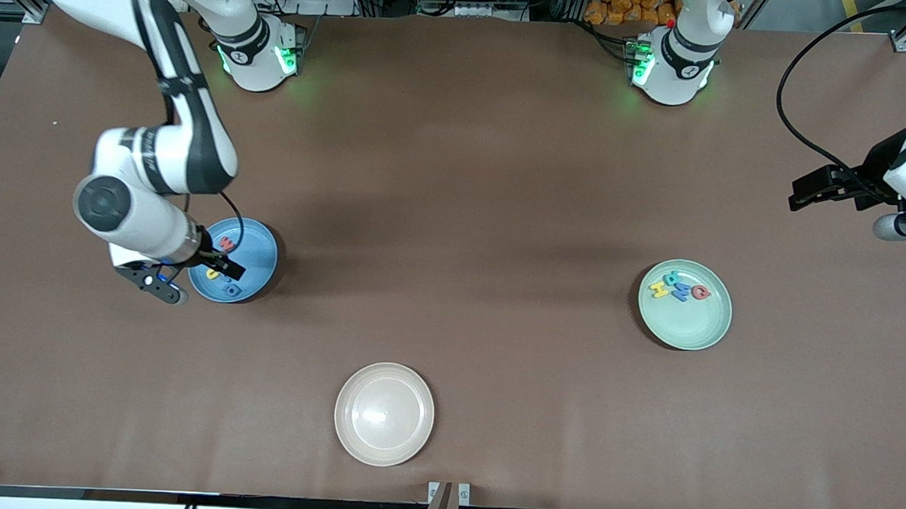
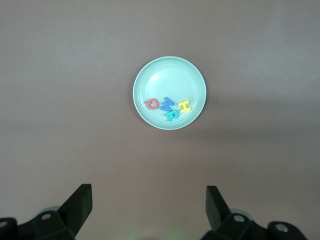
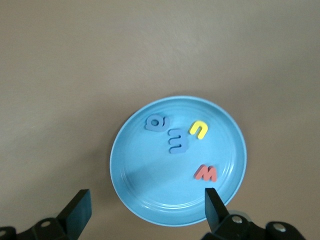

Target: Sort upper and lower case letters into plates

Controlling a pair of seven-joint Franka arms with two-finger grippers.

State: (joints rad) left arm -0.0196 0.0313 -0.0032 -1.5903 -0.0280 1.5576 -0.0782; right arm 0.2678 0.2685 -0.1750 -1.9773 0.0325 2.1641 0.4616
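Over the blue plate (image 1: 258,255), the right gripper (image 3: 145,207) hangs with fingers apart above four letters (image 3: 177,140). Toward the left arm's end of the tabletop (image 1: 470,209), the green plate (image 1: 687,330) holds four more letters (image 2: 169,106); the left gripper (image 2: 148,205) waits aloft, fingers apart.

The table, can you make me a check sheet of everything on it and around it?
Surface: brown table, bare between the plates.
Job's things: blue plate holds four letters; mint green plate holds four letters.
Clutter: cream plate, nothing in it, nearest the front camera.
Grippers: right end effector open over the blue plate; left end effector open, up at the left arm's end of the table.
Cables: black cable looping to the left arm.
Surroundings: orange items past the arms' bases.
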